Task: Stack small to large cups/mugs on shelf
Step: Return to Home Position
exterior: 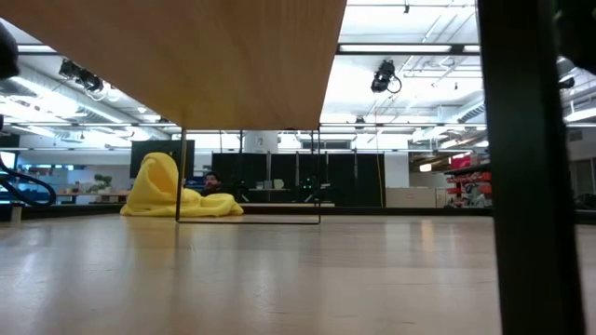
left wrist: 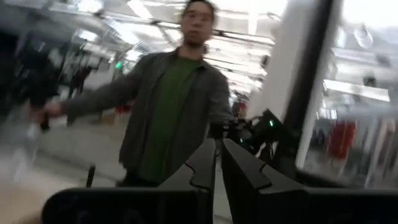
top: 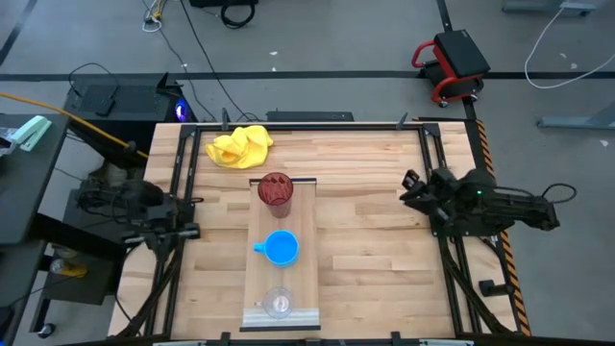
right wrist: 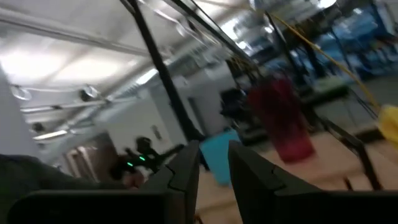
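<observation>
The pale wooden shelf [top: 306, 240] runs down the middle of the table. On it stand, from far to near, the dark red ribbed tumbler [top: 275, 189], the blue handled mug [top: 281, 248] and the small clear glass cup [top: 278, 303], each on its base and apart from the others. My left gripper [top: 190, 213] waits at the table's left edge, shut and empty [left wrist: 219, 167]. At the right edge my right gripper [top: 409, 186] is open and empty [right wrist: 214, 163]; its wrist view shows the tumbler [right wrist: 281, 118] and the mug [right wrist: 219, 154] ahead.
A crumpled yellow cloth [top: 240, 146] lies at the table's far edge, left of the shelf [exterior: 175, 191]. A person in a grey jacket [left wrist: 174, 93] stands beyond the table in the left wrist view. Bare tabletop lies on both sides of the shelf.
</observation>
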